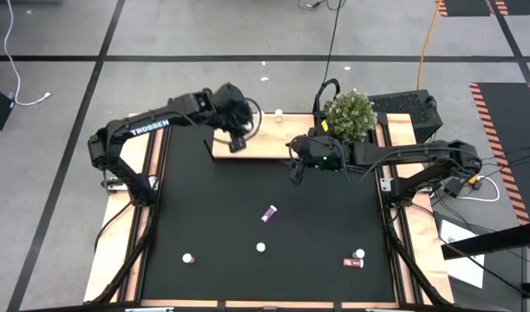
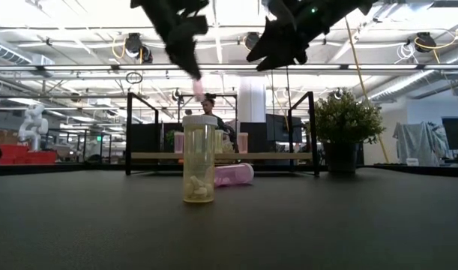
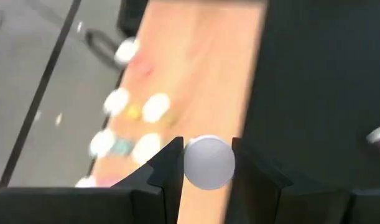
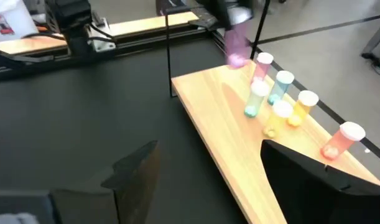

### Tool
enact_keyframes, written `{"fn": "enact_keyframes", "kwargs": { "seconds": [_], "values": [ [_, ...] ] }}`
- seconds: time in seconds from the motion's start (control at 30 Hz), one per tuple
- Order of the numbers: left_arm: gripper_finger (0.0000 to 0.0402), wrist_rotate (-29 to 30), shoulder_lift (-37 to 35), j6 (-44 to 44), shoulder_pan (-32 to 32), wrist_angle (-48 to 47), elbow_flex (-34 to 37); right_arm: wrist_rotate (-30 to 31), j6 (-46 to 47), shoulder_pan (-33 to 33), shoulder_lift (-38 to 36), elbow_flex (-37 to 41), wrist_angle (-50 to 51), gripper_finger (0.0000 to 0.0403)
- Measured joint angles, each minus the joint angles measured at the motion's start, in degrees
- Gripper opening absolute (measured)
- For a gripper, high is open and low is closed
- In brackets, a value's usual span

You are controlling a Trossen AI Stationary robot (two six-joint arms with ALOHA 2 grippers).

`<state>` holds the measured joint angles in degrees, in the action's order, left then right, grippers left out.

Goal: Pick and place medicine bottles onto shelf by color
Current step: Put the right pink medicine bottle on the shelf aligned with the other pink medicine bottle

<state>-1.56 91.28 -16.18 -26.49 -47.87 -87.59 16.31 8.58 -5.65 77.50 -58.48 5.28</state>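
Note:
My left gripper hangs over the left end of the light-wood shelf, shut on a magenta bottle. The bottle shows below the fingers in the low view. Several bottles stand upright on the shelf's far part. My right gripper hovers open above the black table, near the shelf's right end, touching nothing. On the table a magenta bottle lies on its side. A yellow bottle stands upright near the front edge. My left gripper pinches the magenta bottle between its two fingers. The fingers sit on either side of its top end at the white cap. They come from above, pointing down. The bottle hangs roughly upright below them, lifted clear above the shelf.
A potted plant stands by the shelf's right end. More bottles stand near the table's front edge: one at the left, and two at the right. Black end brackets rise from the shelf. Wooden strips line the table's sides.

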Motion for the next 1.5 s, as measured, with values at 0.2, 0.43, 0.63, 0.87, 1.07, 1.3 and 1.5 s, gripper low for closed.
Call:
{"fn": "enact_keyframes", "kwargs": {
  "seconds": [0.2, 0.43, 0.63, 0.87, 1.07, 1.3, 1.5],
  "values": [
    [0.0129, -0.12, 2.67, -3.55, -8.62, -1.24, 0.03, 0.12, 0.23, 0.02, -0.41, 0.00, 0.09, 0.0270],
    [0.0129, -2.25, 5.79, -1.66, -14.85, -4.06, 1.68, 0.13, 2.78, 0.09, -0.42, 0.00, 1.42, 0.0268],
    [0.0129, -3.31, 5.75, -1.27, -14.98, 1.05, 9.32, 0.36, 3.68, 0.11, -0.42, 0.00, 2.45, 0.0267],
    [0.0129, -2.25, 5.42, -0.98, -14.31, 8.96, 13.59, 0.20, 3.67, 0.11, -0.42, 0.00, 3.26, 0.0267],
    [0.0129, -3.86, 5.88, -0.10, -13.72, 11.14, 14.03, 0.18, 3.63, 0.09, -0.42, 0.00, 3.34, 0.0267],
    [0.0129, -3.57, 6.39, -1.17, -13.96, 11.80, 15.43, 0.16, 3.43, 0.04, -0.40, 0.00, 3.34, 0.0267],
    [0.0129, -3.37, 6.21, -1.77, -14.02, 13.22, 16.61, 0.16, 3.05, 0.02, -0.40, 0.00, 3.20, 0.0267]
  ]
}}
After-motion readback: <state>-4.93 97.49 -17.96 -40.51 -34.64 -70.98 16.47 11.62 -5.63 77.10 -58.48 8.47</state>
